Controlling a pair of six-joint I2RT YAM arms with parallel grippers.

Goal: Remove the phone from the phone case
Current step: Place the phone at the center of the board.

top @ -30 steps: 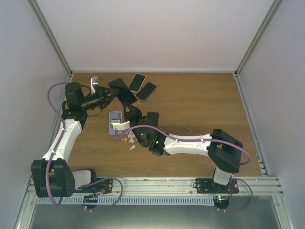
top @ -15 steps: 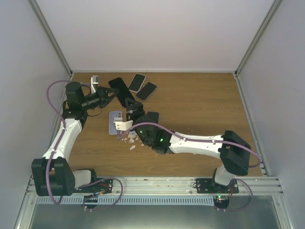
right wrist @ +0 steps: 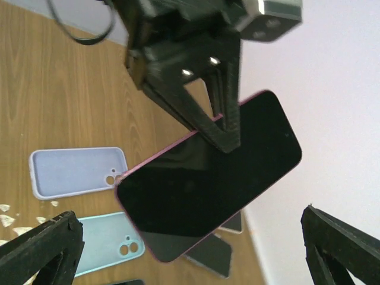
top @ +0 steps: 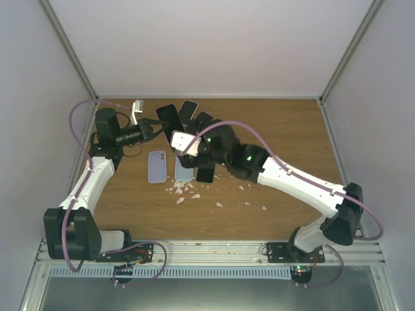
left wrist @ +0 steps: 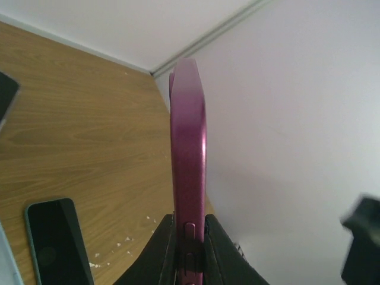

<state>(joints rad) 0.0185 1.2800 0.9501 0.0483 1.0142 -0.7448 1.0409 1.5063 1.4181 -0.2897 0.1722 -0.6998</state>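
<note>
The left gripper (top: 148,127) is clamped on the phone (right wrist: 208,184), which is held screen-up above the table (top: 285,142) toward its 11 o'clock corner, with the pink case (left wrist: 188,148) on it. The right gripper (top: 189,148) hangs at the phone's 4 o'clock, jaws spread wide and empty. The step looks like lining up to hand the phone to the right gripper. Next, the right fingers likely need to close on the phone's free edge so the left can let go.

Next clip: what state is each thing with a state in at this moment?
left gripper: shut on the pink-edged phone.
right gripper: open, holding nothing.
pink-edged phone: clamped by the edge, off the table, screen dark.
lavender case: empty, flat on the table.
light blue case: empty, flat on the table.
</note>
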